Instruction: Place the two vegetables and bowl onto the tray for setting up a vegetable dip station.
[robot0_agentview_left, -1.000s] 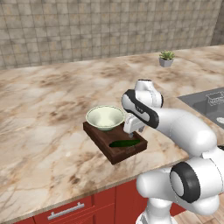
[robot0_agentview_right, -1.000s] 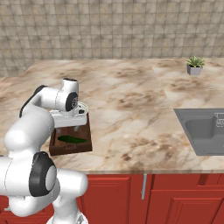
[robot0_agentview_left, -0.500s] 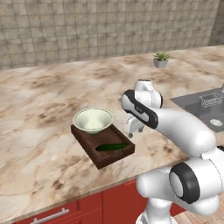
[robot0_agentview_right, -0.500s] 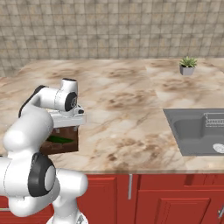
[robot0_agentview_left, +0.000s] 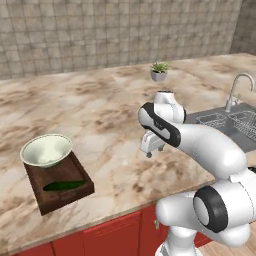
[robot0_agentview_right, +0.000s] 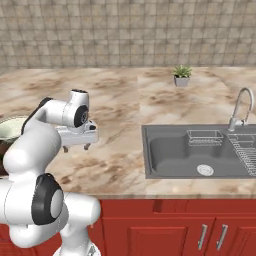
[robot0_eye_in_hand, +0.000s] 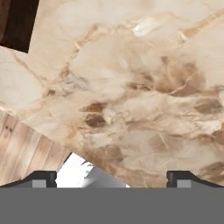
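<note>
The dark brown wooden tray (robot0_agentview_left: 60, 195) sits at the near left of the marble counter (robot0_agentview_left: 100, 115), close to its front edge. The pale green-white bowl (robot0_agentview_left: 46, 150) rests on the tray's far end, and the dark green cucumber (robot0_agentview_left: 64, 185) lies flat on the tray just in front of the bowl. The carrot cannot be made out.

The gripper (robot0_agentview_left: 150, 153) hangs above bare counter, well to the right of the tray, pointing down. In the hand view its fingertips (robot0_eye_in_hand: 41, 178) stand far apart with nothing between them, so the jaws are wide and empty; a corner of the tray (robot0_eye_in_hand: 17, 24) shows at the upper left.

To the right lies a grey sink (robot0_agentview_right: 195, 150) with a curved faucet (robot0_agentview_right: 239, 105) and a wire rack (robot0_agentview_right: 205, 137). A small potted plant (robot0_agentview_right: 182, 76) stands far back by the tiled wall (robot0_agentview_right: 125, 30). Red cabinets (robot0_agentview_right: 175, 227) run below the counter.
</note>
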